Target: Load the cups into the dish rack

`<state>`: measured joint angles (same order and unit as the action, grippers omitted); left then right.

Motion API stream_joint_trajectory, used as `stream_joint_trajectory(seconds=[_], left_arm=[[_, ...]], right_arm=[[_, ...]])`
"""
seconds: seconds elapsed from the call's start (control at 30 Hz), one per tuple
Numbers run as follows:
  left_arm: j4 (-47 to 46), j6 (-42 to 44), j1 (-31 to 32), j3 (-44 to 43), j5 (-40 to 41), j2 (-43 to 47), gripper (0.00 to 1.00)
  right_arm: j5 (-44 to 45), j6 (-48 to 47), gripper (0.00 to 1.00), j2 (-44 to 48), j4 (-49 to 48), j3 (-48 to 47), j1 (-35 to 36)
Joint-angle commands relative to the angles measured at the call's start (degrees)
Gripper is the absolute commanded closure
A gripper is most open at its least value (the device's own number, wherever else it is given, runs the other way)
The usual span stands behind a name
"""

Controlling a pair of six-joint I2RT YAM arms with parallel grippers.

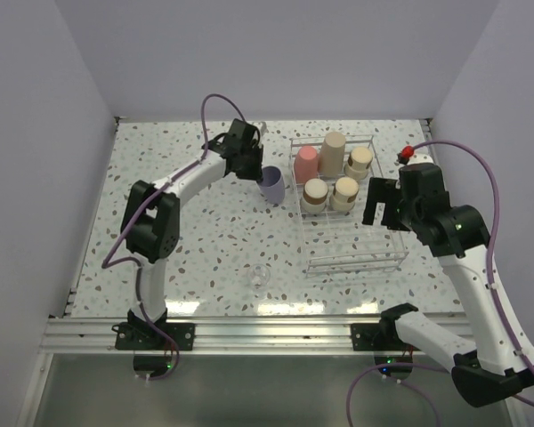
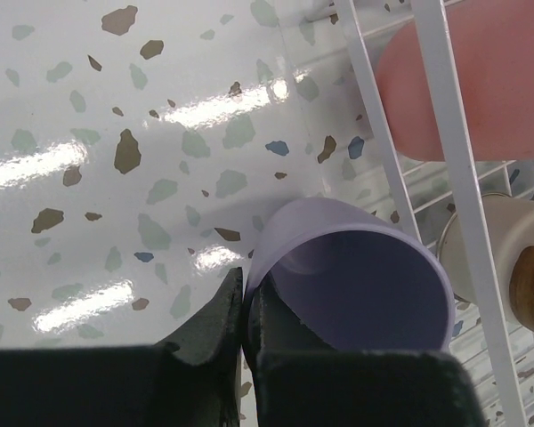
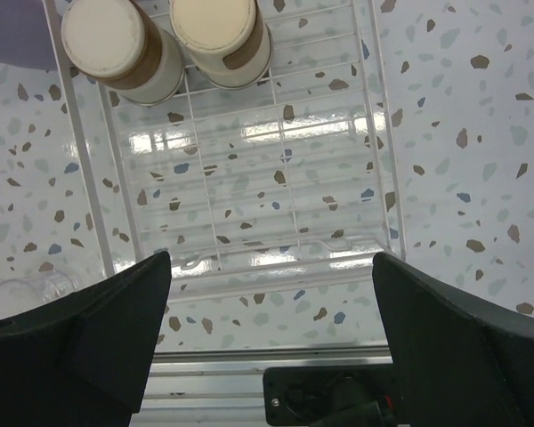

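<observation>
My left gripper is shut on the rim of the lavender cup, one finger inside and one outside. The cup is tilted, just left of the dish rack. In the rack's far half stand the pink-red cup, the taller tan cup and three short beige cups. The pink-red cup shows behind a rack bar. My right gripper is open and empty above the rack's right side. Its wrist view shows two beige cups and the rack's bare near half.
A small clear glass stands on the speckled table near the front, left of the rack; it also shows in the right wrist view. Grey walls close in the table on three sides. A metal rail runs along the near edge.
</observation>
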<state>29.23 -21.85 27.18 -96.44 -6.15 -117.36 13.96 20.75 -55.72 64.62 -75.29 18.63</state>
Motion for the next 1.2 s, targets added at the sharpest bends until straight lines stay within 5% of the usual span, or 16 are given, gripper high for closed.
stream_joint_trajectory(seconds=[0.0, 0.37, 0.7, 0.8, 1.17], left_arm=[[-1.6, -0.5, 0.0, -3.0, 0.4, 6.3, 1.0], [-11.4, -9.4, -6.1, 5.4, -12.2, 24.4, 1.0], [-41.1, -24.0, -11.0, 22.2, -37.4, 39.3, 1.0], [-52.0, -30.8, -11.0, 27.6, -40.9, 42.2, 1.0], [-65.3, -40.5, -10.9, 32.5, -43.8, 47.7, 1.0]], right_arm=[[-1.7, -1.1, 0.02, 1.0, -2.2, -1.6, 0.0], [-20.1, 5.3, 0.02, 2.8, -15.4, -3.6, 0.0], [-39.3, 17.2, 0.02, 2.1, -35.3, -2.2, 0.0], [-43.1, 21.3, 0.02, 0.7, -40.5, -1.7, -0.1], [-50.6, 32.9, 0.02, -3.0, -54.9, 0.1, 0.1]])
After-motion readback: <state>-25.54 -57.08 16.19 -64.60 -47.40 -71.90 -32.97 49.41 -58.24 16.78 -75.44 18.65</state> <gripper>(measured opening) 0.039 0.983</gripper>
